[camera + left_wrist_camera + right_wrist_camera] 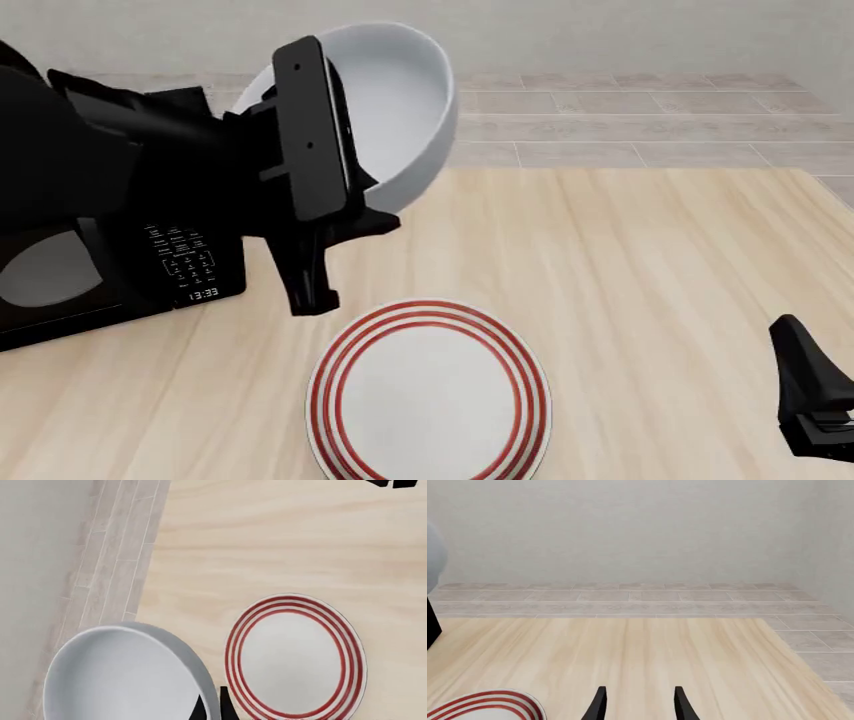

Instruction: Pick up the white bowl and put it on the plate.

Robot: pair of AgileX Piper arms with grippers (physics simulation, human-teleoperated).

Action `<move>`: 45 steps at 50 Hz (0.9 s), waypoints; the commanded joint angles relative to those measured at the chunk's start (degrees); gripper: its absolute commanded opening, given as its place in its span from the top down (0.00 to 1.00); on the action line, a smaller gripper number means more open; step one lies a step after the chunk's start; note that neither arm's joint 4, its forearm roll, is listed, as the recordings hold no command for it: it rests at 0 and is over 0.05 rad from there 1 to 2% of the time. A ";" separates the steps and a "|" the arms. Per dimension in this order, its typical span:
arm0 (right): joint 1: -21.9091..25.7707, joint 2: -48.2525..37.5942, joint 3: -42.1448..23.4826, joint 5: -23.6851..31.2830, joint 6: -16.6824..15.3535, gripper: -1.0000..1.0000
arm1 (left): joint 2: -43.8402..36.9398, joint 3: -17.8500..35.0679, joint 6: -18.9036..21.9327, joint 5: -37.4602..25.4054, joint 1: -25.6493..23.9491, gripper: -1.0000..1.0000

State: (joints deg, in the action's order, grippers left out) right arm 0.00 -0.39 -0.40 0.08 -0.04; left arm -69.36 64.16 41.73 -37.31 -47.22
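1. Nearest the front camera, the left arm's black bulk fills the left side, its left gripper (350, 195) clamped on the rim of the white bowl (400, 95).
2. Held tilted, well above the table (667, 260), the bowl shows its hollow in the left wrist view, with a black fingertip (224, 705) against its rim.
3. Below and right of the bowl, the plate (430, 395) lies flat on the wood, its red rings unobstructed.
4. At the table's right edge, the right gripper (638, 705) hovers with its jaws parted around nothing.
5. Behind the left arm sits a black microwave (187, 270) with a lit clock.
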 commanded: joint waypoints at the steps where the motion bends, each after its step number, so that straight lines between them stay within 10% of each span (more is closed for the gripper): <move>1: 0.00 -0.03 0.23 -0.26 0.01 0.00 | 0.05 -1.25 -2.04 -0.29 -2.19 1.00; 45: 0.00 -0.03 0.23 -0.26 0.01 0.00 | 2.27 -8.42 -11.13 0.52 -11.10 1.00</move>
State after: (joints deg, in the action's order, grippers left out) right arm 0.00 -0.39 -0.40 0.08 -0.04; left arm -68.12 57.05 32.45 -36.95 -56.21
